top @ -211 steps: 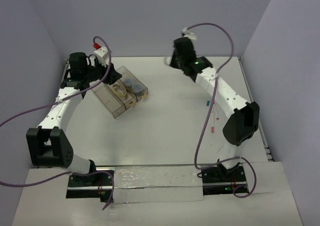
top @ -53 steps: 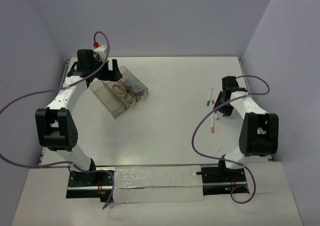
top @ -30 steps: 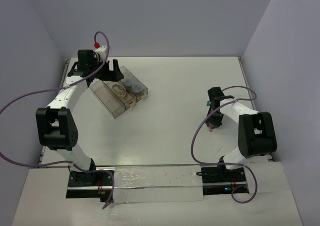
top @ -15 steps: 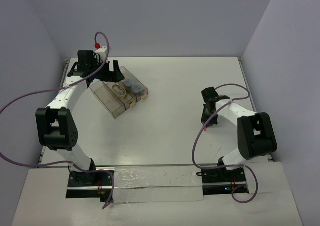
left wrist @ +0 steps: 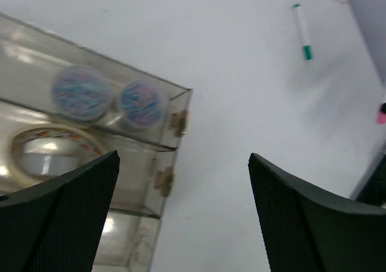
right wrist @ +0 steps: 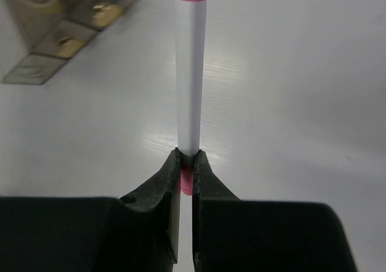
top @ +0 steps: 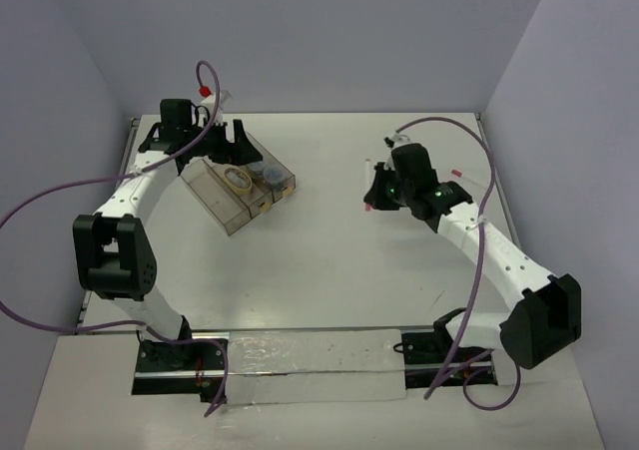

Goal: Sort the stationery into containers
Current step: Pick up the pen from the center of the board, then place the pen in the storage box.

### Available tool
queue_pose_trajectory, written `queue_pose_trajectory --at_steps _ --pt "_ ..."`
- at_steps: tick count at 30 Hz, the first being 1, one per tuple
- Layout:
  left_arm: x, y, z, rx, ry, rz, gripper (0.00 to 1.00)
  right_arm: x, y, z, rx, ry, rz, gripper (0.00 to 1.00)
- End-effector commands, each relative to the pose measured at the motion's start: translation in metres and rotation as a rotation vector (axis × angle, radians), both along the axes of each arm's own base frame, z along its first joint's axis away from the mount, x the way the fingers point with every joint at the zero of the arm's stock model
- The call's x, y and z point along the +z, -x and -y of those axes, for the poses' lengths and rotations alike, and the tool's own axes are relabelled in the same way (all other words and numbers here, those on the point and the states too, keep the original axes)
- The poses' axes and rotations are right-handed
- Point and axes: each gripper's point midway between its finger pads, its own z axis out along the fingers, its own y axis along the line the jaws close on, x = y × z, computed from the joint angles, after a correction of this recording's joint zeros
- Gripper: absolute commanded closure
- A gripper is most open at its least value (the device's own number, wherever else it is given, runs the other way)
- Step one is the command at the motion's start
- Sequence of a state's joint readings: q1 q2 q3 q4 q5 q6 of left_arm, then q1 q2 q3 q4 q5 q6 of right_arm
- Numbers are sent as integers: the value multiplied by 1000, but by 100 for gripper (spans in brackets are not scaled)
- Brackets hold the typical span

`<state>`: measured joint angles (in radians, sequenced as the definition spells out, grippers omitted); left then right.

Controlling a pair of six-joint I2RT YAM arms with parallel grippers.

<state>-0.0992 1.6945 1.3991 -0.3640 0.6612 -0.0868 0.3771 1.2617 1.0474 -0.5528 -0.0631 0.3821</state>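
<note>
The containers (top: 232, 206), three joined clear bins, lie at the back left. One bin holds two bluish-grey round pieces (left wrist: 81, 93), the middle one a tan loop (left wrist: 47, 140). My left gripper (top: 227, 144) is open and empty, hovering over the bins' tabbed end (left wrist: 175, 122). My right gripper (top: 376, 195) is shut on a white pen with pink ends (right wrist: 190, 73), held above the table to the right of the bins. A green-tipped pen (left wrist: 302, 32) and a red-tipped pen (top: 460, 174) lie on the table at the back right.
The white table (top: 329, 270) is walled by grey panels at the back and sides. Purple cables loop from both arms. The third bin (left wrist: 123, 242) looks empty. The bins show at the upper left of the right wrist view (right wrist: 63, 28).
</note>
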Motion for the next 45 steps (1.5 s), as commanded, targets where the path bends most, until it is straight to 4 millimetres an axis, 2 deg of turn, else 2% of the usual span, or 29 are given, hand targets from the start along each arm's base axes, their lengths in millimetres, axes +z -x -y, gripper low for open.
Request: queue_pose_trajectory --at_steps 1,2,4,6,9,14,17,20,25,33,39,45 --pt "90 40 52 -223 215 108 5 82 4 -86 264 -185 305 100" --pt "93 40 55 -223 228 111 5 90 1 -89 264 -203 338 100" --pt "115 54 64 -247 280 141 4 105 6 -112 295 -253 390 100" --pt "126 64 68 -262 297 168 3 114 2 -127 320 -293 411 100" --pt "136 77 70 -275 339 175 3 114 6 -149 368 -308 414 100" --pt "137 81 71 -259 371 170 3 111 10 -170 413 -311 416 100" --pt "130 83 76 -279 388 141 3 114 12 -176 425 -321 423 100" --pt "121 95 88 -319 399 101 3 117 9 -179 418 -330 421 100" --pt "110 101 99 -335 369 138 5 124 8 -190 442 -365 413 100" --pt "99 96 108 -320 364 96 18 127 9 -199 470 -377 407 100" --pt "99 94 110 -319 379 82 34 128 9 -201 475 -378 408 100" --pt "98 91 111 -305 394 67 33 129 10 -205 493 -389 402 100"
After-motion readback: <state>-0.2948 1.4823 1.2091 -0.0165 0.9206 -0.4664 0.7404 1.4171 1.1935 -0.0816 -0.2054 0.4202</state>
